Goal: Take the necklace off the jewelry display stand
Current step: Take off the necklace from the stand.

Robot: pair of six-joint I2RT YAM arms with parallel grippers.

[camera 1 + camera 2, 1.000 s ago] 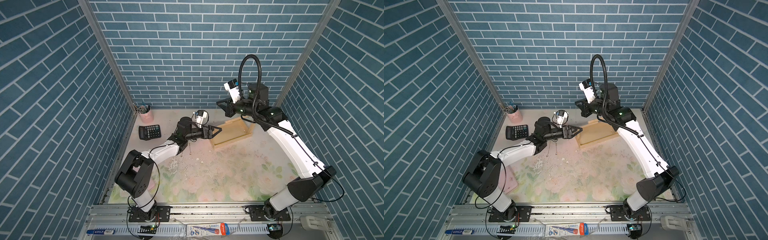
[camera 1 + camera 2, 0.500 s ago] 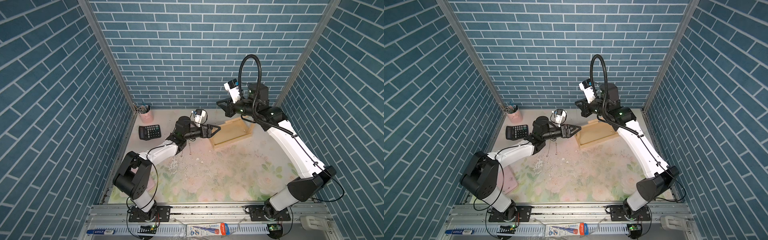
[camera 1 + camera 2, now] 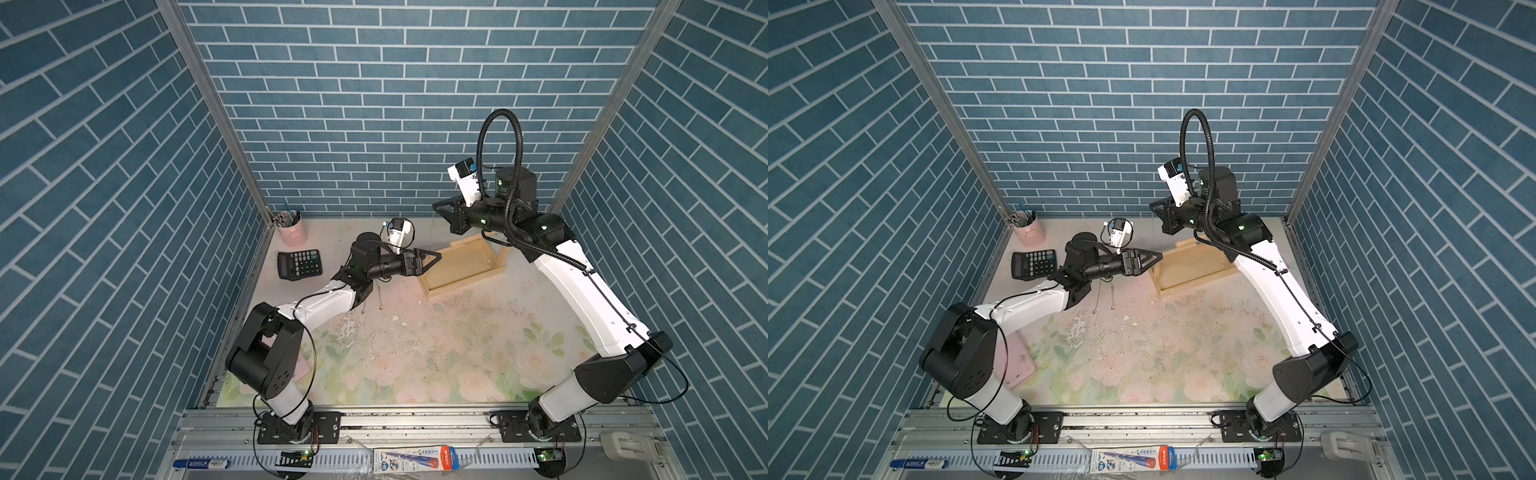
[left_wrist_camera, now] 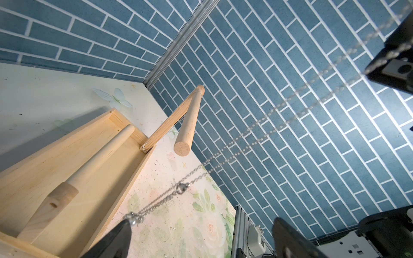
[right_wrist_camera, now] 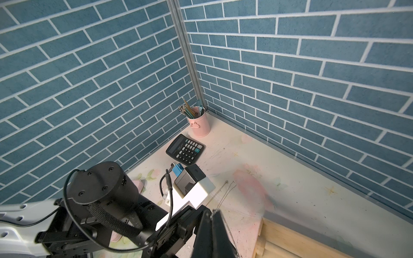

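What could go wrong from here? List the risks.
The necklace hangs from the shut right gripper, its low end at a finger of the open left gripper; it may snag there.
Its strands pass near the free end of the dowel bar of the jewelry display stand and could hook on.

Blue brick-pattern walls point(image 3: 374, 104) on three sides; silvery corner posts point(image 3: 216, 104); desk point(image 3: 415, 353) pale, floral (scuffed, flaking).
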